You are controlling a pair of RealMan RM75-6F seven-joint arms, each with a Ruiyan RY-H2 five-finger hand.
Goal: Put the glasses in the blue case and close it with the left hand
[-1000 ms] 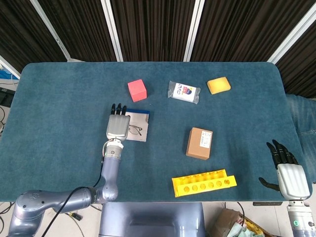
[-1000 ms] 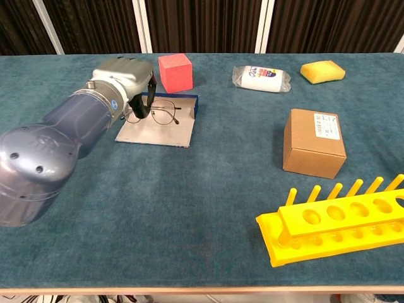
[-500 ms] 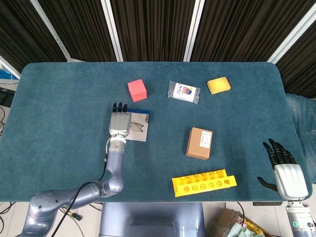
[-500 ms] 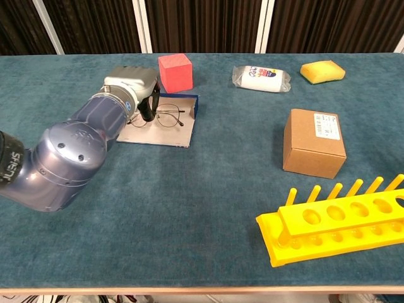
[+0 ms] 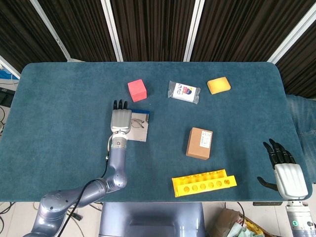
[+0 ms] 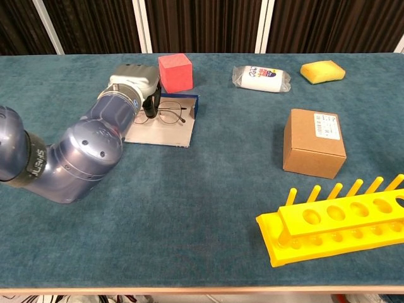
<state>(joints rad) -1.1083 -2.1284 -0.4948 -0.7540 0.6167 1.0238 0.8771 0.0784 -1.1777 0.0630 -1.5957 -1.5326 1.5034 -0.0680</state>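
The blue case (image 5: 140,133) lies open and flat on the table, grey lining up (image 6: 158,132), with its blue wall on the far side. My left hand (image 5: 121,120) hovers over the case's left part, fingers pointing away from me. In the chest view the left hand (image 6: 136,81) pinches the left lens side of the thin wire glasses (image 6: 170,115). The glasses (image 5: 138,123) hang low over the far half of the lining. My right hand (image 5: 288,174) is over the table's near right corner with its fingers spread, holding nothing.
A red cube (image 6: 175,71) stands just beyond the case, close to my left hand. Further right are a white packet (image 6: 261,78), a yellow sponge (image 6: 322,71), a cardboard box (image 6: 314,142) and a yellow tube rack (image 6: 334,221) near the front edge.
My left hand has moved away from me and slightly right, carrying the glasses toward the case's far blue wall. The right hand has barely shifted.
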